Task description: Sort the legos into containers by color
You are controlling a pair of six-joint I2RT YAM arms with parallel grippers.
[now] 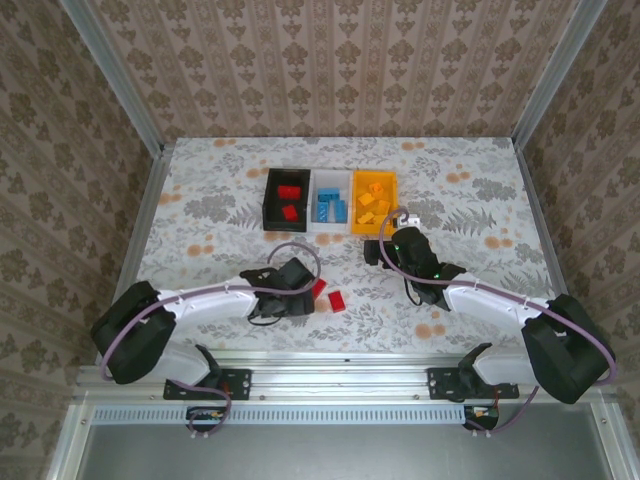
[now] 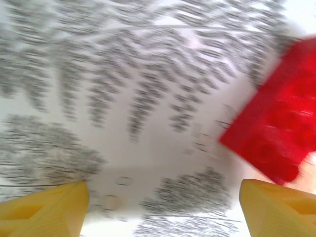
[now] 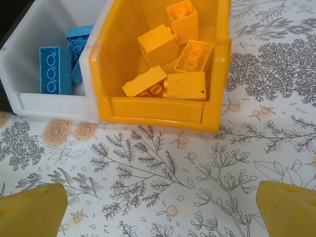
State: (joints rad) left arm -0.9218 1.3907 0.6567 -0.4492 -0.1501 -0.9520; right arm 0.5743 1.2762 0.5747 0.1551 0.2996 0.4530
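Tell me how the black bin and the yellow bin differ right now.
The black bin holds two red bricks; the yellow bin holds several yellow bricks, so it is fuller. The black bin sits at the left end of the row, the yellow bin at the right end, with the white bin between them. Both are open-topped, rectangular and look the same size.

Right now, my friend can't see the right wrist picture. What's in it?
A yellow-orange bin of yellow-orange bricks sits on a flower-patterned table, with a white bin of blue bricks against its left side. The right gripper's yellow fingertips show at the bottom corners, open, with nothing between them.
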